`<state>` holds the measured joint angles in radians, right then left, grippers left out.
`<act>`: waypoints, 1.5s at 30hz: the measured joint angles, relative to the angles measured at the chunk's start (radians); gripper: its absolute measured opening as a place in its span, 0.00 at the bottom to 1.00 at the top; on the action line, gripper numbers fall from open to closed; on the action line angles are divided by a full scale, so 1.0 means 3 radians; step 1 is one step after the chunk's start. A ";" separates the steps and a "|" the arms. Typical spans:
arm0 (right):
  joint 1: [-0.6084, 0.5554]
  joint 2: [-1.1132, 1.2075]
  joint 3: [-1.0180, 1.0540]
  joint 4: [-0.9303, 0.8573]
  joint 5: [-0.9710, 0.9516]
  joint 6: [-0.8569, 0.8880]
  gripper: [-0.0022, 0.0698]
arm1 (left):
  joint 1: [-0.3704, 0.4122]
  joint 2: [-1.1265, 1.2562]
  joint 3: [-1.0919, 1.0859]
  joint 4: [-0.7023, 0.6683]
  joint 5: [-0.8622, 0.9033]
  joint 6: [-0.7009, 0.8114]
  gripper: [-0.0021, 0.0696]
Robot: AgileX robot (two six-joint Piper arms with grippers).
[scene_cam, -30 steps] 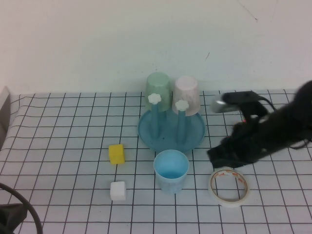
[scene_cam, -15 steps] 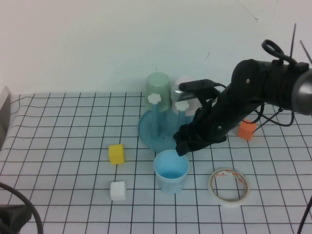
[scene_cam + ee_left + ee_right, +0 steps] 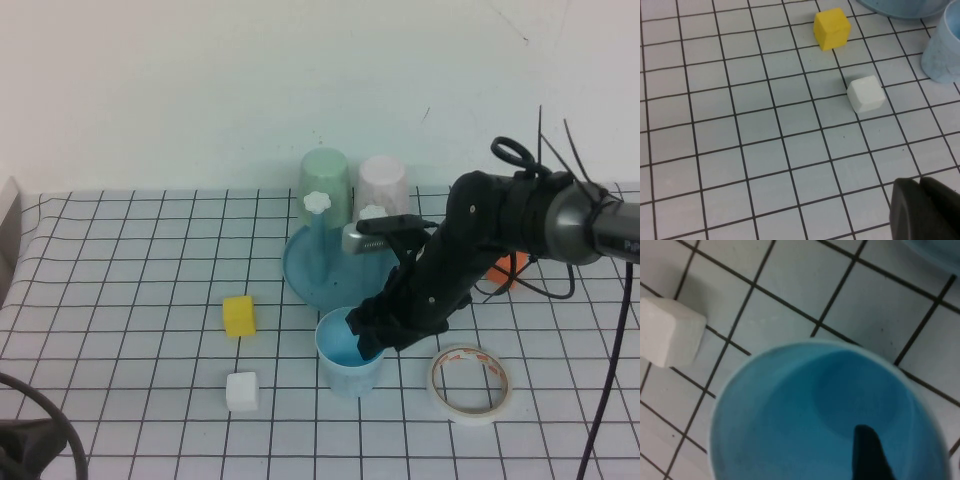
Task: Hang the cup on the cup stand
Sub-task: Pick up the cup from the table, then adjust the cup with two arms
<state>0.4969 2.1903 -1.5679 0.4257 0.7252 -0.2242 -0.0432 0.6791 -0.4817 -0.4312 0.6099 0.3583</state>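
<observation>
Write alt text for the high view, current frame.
The right gripper reaches into the upright blue cup, fingers open, one inside the rim. Behind it the cup stand holds a green cup and a pink cup; a tape roll, yellow cube and white cube lie nearby.
</observation>
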 joint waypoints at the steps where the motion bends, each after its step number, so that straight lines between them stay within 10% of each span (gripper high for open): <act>1: 0.0000 0.0017 0.0000 0.0000 0.0000 0.0000 0.54 | 0.0000 0.0000 0.0000 -0.0005 0.0000 0.0006 0.03; 10: 0.0000 0.0025 0.0000 0.0101 0.0076 0.0021 0.07 | 0.0000 0.0000 0.0000 -0.0034 -0.0389 0.0013 0.03; 20: 0.0000 -0.0531 0.0000 0.0749 0.0047 -0.0317 0.07 | 0.0000 0.0000 0.0000 -0.0458 -0.1779 0.0020 0.03; 30: 0.0000 -0.1111 0.0000 0.2991 -0.0154 -0.2052 0.07 | 0.0000 0.0000 0.0000 -0.0872 -0.2457 -0.0360 0.03; 45: 0.0000 -0.1117 0.0000 0.3535 -0.0011 -0.2597 0.07 | 0.0000 0.0000 0.0000 0.0261 -0.2445 -0.0248 0.03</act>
<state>0.4969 1.8552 -1.5679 1.4862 0.7218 -1.0032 -0.0432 0.6791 -0.4817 -0.3529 -0.1237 0.2840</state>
